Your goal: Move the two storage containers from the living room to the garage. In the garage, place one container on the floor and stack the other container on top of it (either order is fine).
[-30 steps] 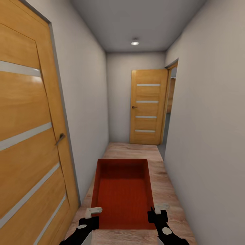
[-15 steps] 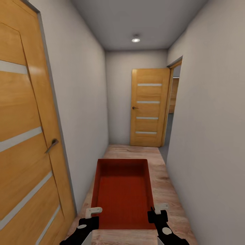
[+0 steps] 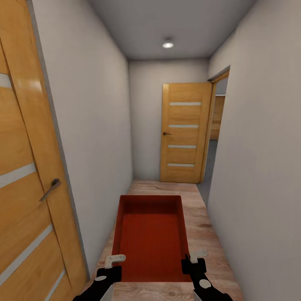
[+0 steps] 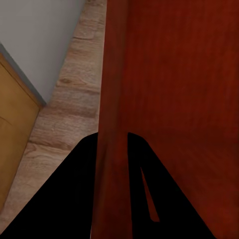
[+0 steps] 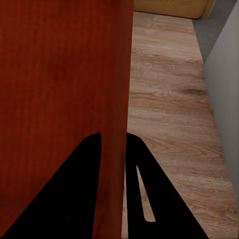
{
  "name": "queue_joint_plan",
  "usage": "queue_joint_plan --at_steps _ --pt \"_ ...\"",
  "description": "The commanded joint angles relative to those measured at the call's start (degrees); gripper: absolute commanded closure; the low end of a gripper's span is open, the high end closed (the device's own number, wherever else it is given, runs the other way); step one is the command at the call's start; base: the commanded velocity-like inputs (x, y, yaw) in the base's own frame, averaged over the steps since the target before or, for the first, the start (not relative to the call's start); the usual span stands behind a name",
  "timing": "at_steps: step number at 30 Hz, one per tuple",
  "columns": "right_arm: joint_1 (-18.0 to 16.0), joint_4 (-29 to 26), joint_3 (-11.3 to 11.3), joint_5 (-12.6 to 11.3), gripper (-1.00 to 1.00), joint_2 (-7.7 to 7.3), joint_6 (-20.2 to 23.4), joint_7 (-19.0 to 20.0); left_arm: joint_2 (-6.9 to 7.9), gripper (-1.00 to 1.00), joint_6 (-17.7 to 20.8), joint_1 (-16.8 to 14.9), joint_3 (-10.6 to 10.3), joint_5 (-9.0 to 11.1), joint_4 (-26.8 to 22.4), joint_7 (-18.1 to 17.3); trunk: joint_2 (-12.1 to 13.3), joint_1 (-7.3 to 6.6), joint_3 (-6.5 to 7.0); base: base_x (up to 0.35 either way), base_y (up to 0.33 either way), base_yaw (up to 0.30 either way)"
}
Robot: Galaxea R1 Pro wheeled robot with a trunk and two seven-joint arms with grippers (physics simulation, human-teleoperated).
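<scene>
One orange-red open-top storage container hangs level in front of me, above the light wood planks of a narrow corridor. My left gripper is shut on its left side wall near the near corner. My right gripper is shut on the right side wall opposite. In the left wrist view the left gripper has its dark fingers on either side of the bin wall. The right wrist view shows the right gripper clamping the other wall the same way. The bin looks empty inside.
A wood-panelled door with a lever handle stands close on the left. Another panelled door is at the corridor's far end, beside an open doorway on the right. White walls hem in both sides of the plank floor.
The view has advanced along the corridor: the left door has slid further off to the left and the far door looks nearer. Both grippers hold the bin as before.
</scene>
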Motion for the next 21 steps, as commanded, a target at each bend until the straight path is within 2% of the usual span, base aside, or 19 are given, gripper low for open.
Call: queue_joint_plan --at_steps 1,21 --pt "-0.1 -0.1 -1.0 -0.5 1.0 -0.29 -4.0 -3.3 0.36 1.0 0.2 0.0 0.7 0.6 0.1 0.7 -0.1 0.05 -0.09 0.323 0.0 0.0" --pt "-0.1 -0.1 -1.0 -0.5 1.0 -0.2 -4.0 -3.3 0.36 1.0 0.2 0.0 0.7 0.6 0.1 0.7 -0.1 0.05 -0.09 0.323 0.0 0.0"
